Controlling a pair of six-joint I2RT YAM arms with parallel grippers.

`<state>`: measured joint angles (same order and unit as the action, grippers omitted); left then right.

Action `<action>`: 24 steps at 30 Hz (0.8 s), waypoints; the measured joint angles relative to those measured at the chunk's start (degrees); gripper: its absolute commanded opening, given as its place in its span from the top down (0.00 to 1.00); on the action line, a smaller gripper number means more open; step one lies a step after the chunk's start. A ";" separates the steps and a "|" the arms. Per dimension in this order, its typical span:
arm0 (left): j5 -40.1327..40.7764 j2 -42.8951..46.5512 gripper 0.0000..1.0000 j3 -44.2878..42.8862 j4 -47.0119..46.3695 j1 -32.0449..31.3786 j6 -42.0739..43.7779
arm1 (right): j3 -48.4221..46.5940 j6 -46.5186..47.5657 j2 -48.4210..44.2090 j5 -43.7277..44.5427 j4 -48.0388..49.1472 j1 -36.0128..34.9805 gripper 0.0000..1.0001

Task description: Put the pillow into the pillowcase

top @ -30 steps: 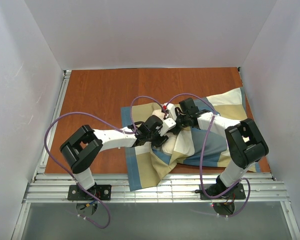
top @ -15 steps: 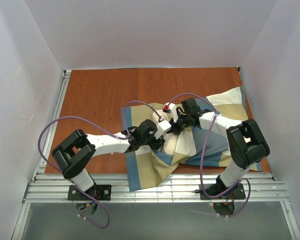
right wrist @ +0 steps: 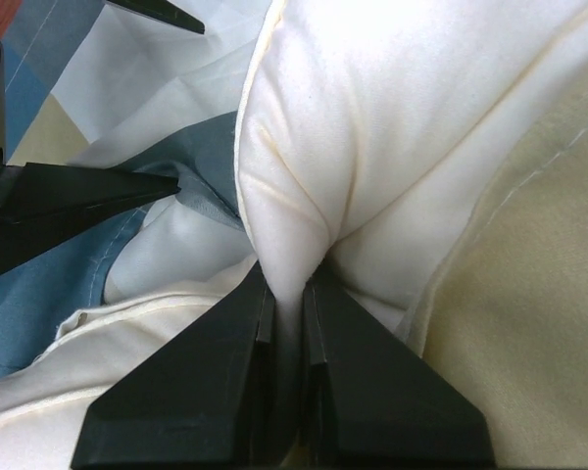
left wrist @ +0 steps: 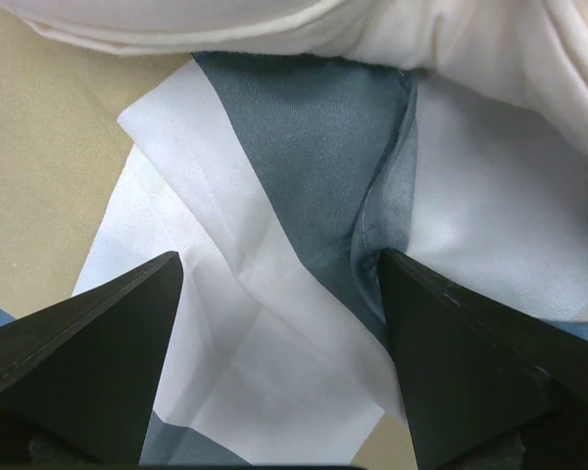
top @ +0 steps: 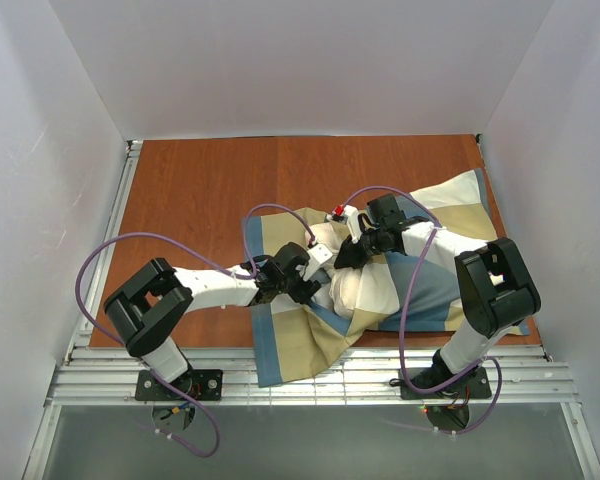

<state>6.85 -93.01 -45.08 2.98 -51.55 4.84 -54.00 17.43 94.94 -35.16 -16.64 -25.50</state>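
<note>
The pillowcase lies crumpled on the right half of the table, in blue, tan and cream blocks. The cream pillow bulges from its folds near the middle. My right gripper is shut on a pinched fold of the pillow, with cream cloth squeezed between the jaws. My left gripper hovers just left of it, open. In the left wrist view its gripper holds nothing and spans a folded blue and white patch of pillowcase. One of its fingers shows in the right wrist view.
The wooden table is boxed in by white walls on three sides. A metal rail runs along the near edge by the arm bases. Purple cables loop above both arms.
The left gripper has drawn back toward the near left, away from the right gripper, and its jaws have opened wider. The right gripper keeps its pinch on the pillow.
</note>
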 measured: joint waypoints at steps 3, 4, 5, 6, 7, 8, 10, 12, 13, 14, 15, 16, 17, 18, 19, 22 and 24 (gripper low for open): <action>0.13 0.02 0.23 -0.02 -0.15 0.00 -0.13 | 0.00 -0.39 0.00 -0.02 -0.02 -0.02 0.99; 0.09 0.13 0.23 -0.02 -0.35 -0.02 -0.13 | 0.00 -0.46 0.00 -0.02 -0.04 0.00 0.99; 0.04 0.28 0.23 -0.02 -0.50 -0.07 -0.13 | -0.02 -0.52 0.00 -0.02 -0.02 0.00 0.99; -0.04 0.66 0.23 -0.02 -0.59 -0.17 -0.13 | -0.02 -0.55 0.00 -0.02 -0.04 0.00 0.99; -0.04 1.18 0.23 -0.02 -0.70 -0.31 -0.13 | -0.07 -0.57 0.00 -0.02 -0.09 0.00 0.99; -0.17 1.77 0.23 -0.02 -0.94 -0.39 -0.11 | -0.15 -0.59 0.00 -0.02 -0.24 0.00 0.99; -0.59 2.80 0.23 -0.02 -1.68 -0.70 0.13 | -0.22 -0.59 0.00 -0.02 -0.50 0.04 0.99; -0.70 3.21 0.23 -0.02 -2.82 -1.40 0.57 | -0.24 -0.59 0.00 -0.07 -0.68 0.04 0.99; -0.72 3.23 0.23 -0.02 -3.63 -2.03 0.92 | -0.24 -0.61 0.00 -0.13 -0.79 0.04 0.99; -0.96 3.23 0.23 -0.02 -4.37 -2.82 1.27 | -0.26 -0.61 0.00 -0.22 -0.92 0.04 0.99; -1.07 3.21 0.23 -0.02 -4.74 -3.30 1.40 | -0.26 -0.61 0.00 -0.24 -1.01 0.04 0.99; -1.25 3.10 0.24 -0.02 -5.16 -3.87 1.60 | -0.28 -0.61 0.00 -0.33 -1.09 0.09 0.99; -1.33 2.78 0.25 -0.09 -5.62 -4.35 1.75 | -0.28 -0.61 0.00 -0.42 -1.14 0.20 0.99; -1.44 2.19 0.26 -0.24 -5.99 -4.81 1.79 | -0.28 -0.61 0.00 -0.52 -1.22 0.28 0.99; -1.42 1.20 0.27 -0.59 -6.12 -5.09 1.84 | -0.28 -0.61 0.00 -0.68 -1.31 0.37 0.99; 0.61 -3.26 0.33 -2.12 -6.71 -5.25 1.79 | -0.28 -0.68 -0.04 -1.05 -1.53 0.46 0.99; 2.16 -5.57 0.39 -2.14 -7.54 -5.16 1.49 | -0.28 -0.70 -0.17 -1.29 -1.88 0.66 0.99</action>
<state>9.02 -98.59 -47.22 -4.56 -56.71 6.33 -54.28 16.73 94.76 -36.45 -18.52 -24.84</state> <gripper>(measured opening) 0.662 0.044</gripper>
